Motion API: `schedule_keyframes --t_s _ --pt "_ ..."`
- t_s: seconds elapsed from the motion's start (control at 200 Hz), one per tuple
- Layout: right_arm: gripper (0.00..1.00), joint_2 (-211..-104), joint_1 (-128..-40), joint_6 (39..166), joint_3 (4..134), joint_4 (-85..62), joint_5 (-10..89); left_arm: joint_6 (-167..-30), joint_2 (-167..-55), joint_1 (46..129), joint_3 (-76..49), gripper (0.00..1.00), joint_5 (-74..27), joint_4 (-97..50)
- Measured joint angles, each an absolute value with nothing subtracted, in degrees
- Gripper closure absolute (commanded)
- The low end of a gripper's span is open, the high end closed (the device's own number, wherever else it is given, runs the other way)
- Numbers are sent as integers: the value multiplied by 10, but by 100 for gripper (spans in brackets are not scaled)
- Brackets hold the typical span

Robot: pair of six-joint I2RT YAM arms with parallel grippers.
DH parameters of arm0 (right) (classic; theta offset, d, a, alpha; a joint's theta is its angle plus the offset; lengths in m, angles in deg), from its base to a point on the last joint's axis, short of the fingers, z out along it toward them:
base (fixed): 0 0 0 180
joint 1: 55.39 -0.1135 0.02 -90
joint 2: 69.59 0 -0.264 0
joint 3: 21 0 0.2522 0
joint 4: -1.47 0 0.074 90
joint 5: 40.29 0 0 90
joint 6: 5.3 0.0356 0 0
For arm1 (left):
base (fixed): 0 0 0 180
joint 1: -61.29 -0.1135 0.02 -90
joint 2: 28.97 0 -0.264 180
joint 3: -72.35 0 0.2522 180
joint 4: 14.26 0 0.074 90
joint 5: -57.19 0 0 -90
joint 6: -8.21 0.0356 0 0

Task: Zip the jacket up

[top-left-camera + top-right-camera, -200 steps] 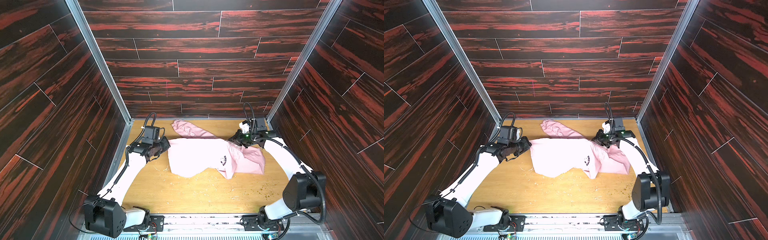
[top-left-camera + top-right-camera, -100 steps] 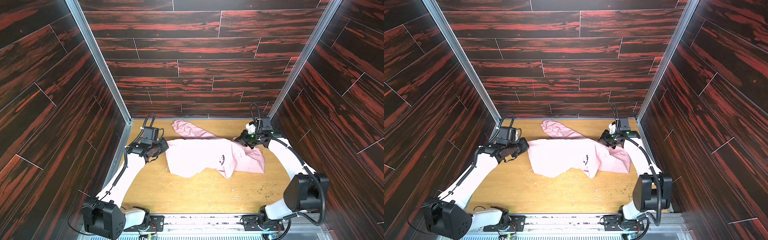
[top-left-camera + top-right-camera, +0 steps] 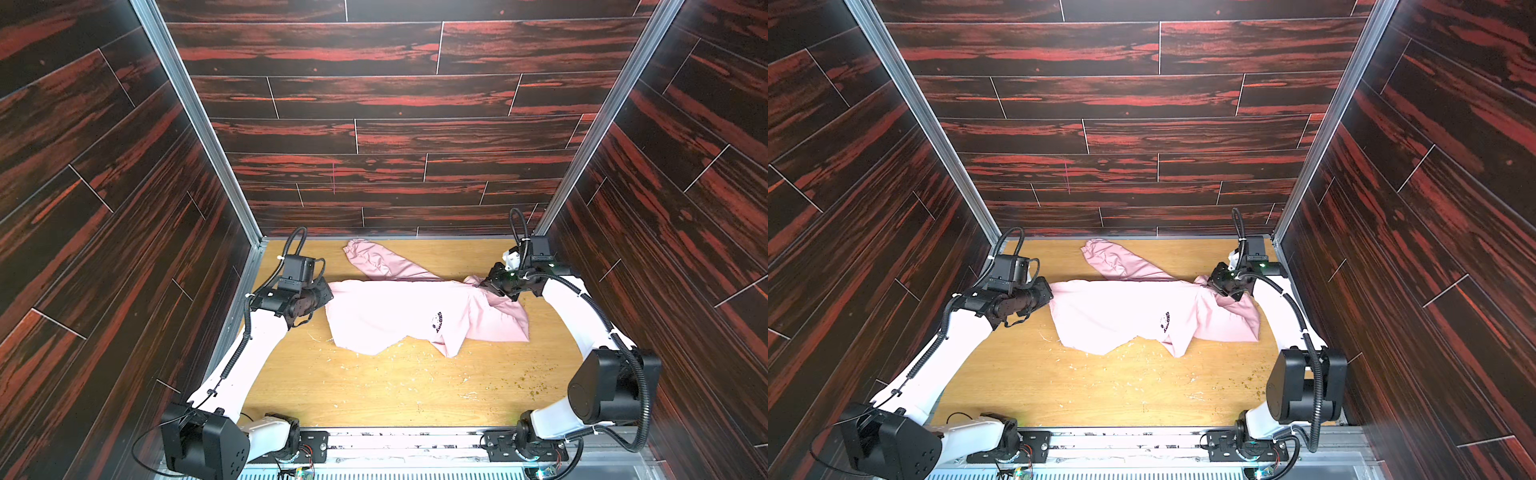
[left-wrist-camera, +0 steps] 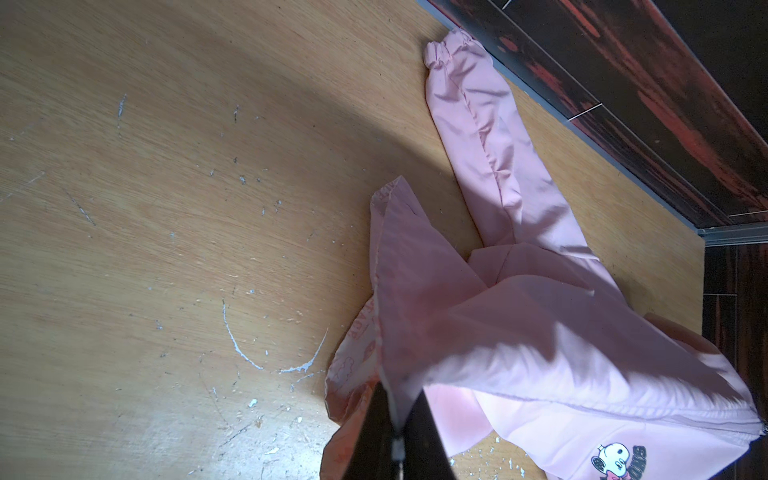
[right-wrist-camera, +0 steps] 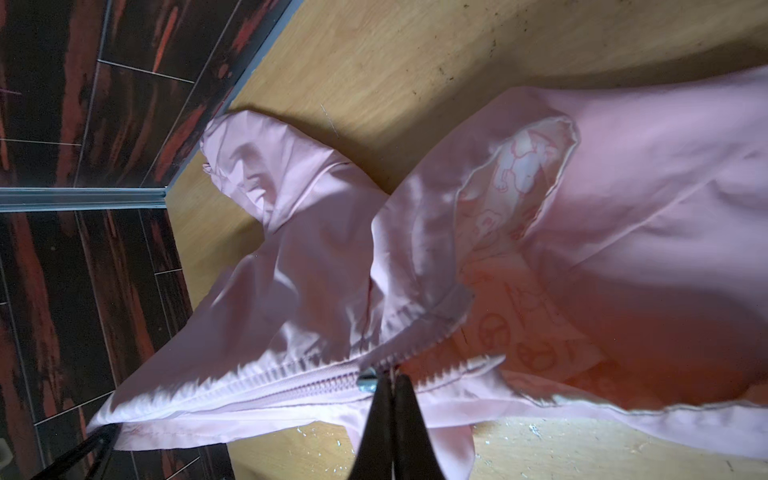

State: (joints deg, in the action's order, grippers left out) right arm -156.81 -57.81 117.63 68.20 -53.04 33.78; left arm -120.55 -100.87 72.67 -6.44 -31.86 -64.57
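Both my left fingers [image 4: 424,440], clamped on the hem [image 4: 380,353], and right fingers [image 5: 409,428], clamped on the zipper pull [image 5: 368,384], hold the jacket [image 3: 395,311] taut mid-frame on the bench [image 3: 374,386]; overpulling risks the pull slipping free.

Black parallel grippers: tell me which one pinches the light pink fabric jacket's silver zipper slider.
The right gripper, shut on the silver zipper slider at the open end. The left gripper clamps the light pink fabric jacket at its hem.

Right fingers [image 5: 374,424] drew zipper slider [image 5: 368,383] further rightward; jacket [image 3: 395,307] stretched longer, left edge slightly leftward.
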Motion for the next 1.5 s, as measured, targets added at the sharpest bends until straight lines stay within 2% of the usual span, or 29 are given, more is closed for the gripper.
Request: schedule_keyframes --t_s 0.386,1.122,1.142,1.187,1.217,1.222,1.232,1.247,1.302,1.343,1.498 --pt "100 -1564 -556 1170 682 -547 364 -1203 -1007 722 -64 100 -331 -659" --pt "100 -1564 -551 1155 682 -543 330 -1201 -1004 716 -64 100 -328 -658" --pt "96 -1564 -551 1155 682 -543 328 -1201 -1004 716 -64 95 -328 -658" --pt "73 -1564 -550 1153 682 -543 324 -1197 -1004 715 -64 62 -329 -658" --pt "60 -1564 -550 1151 682 -542 322 -1199 -1004 715 -65 45 -332 -658" --pt "58 -1564 -550 1150 682 -543 322 -1198 -1004 715 -65 39 -333 -658" --pt "54 -1564 -550 1152 682 -542 322 -1194 -1004 715 -65 15 -335 -658" --pt "49 -1564 -550 1148 682 -543 321 -1197 -1004 715 -66 3 -337 -660" --pt "39 -1564 -550 1144 682 -543 323 -1195 -1004 714 -71 1 -349 -666" --pt "34 -1564 -550 1138 683 -543 327 -1195 -1004 713 -79 0 -361 -674" --pt "31 -1564 -549 1126 706 -556 355 -1184 -991 709 -100 0 -400 -689"
